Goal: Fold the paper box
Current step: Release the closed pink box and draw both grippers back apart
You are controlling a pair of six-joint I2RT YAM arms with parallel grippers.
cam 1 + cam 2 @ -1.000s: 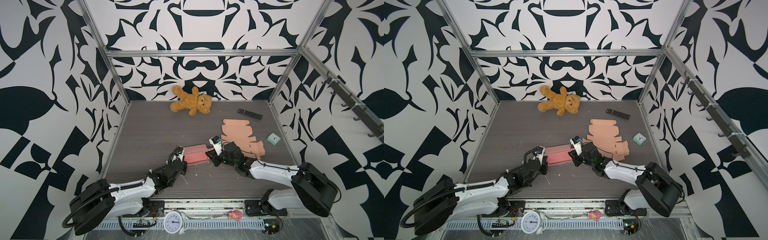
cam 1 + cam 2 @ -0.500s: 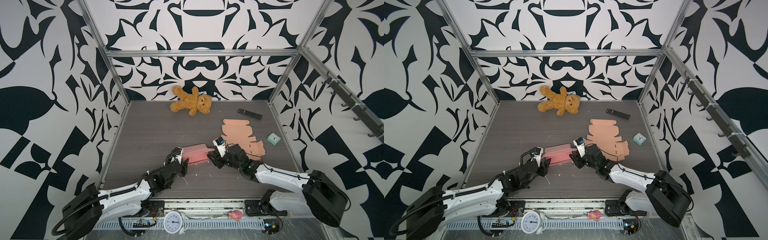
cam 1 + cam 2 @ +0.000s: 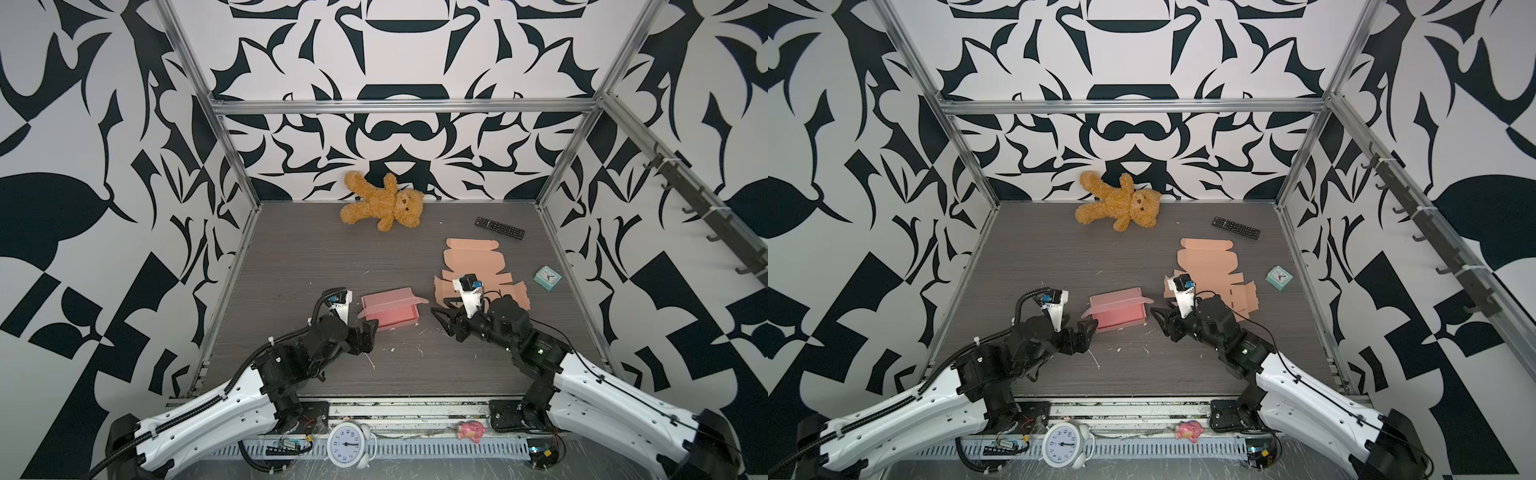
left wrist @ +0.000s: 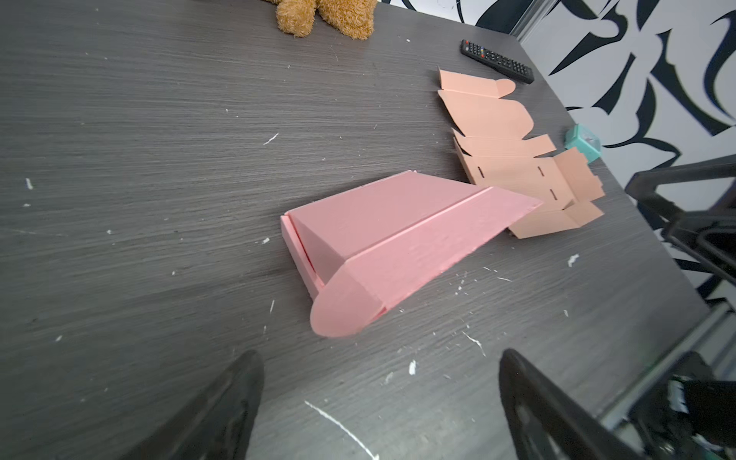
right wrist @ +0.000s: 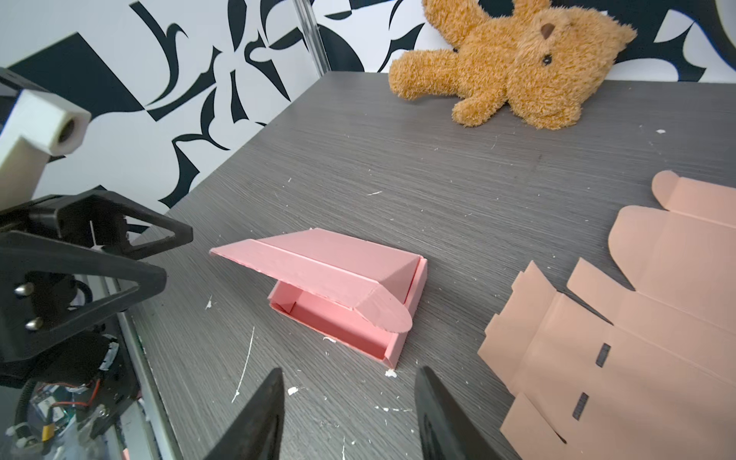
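Note:
The pink paper box (image 3: 390, 312) (image 3: 1119, 311) lies on the dark table near the middle. Its lid (image 4: 398, 223) stands half raised, with rounded tabs at both ends, and its tray (image 5: 342, 330) shows under it. My left gripper (image 3: 370, 330) (image 4: 382, 358) is open just off the box's left end and touches nothing. To the right of the box, a short gap away, my right gripper (image 3: 438, 318) (image 5: 350, 374) is open with nothing between its fingers.
A flat peach cardboard blank (image 3: 478, 266) lies behind my right arm. A teddy bear (image 3: 384, 203) and a remote (image 3: 498, 227) lie at the back, with a small teal clock (image 3: 547, 277) at the right. A white alarm clock (image 3: 348, 444) stands at the front rail.
Both grippers have opened and drawn back from the ends of the pink box, left and right. The box now lies free with its lid ajar.

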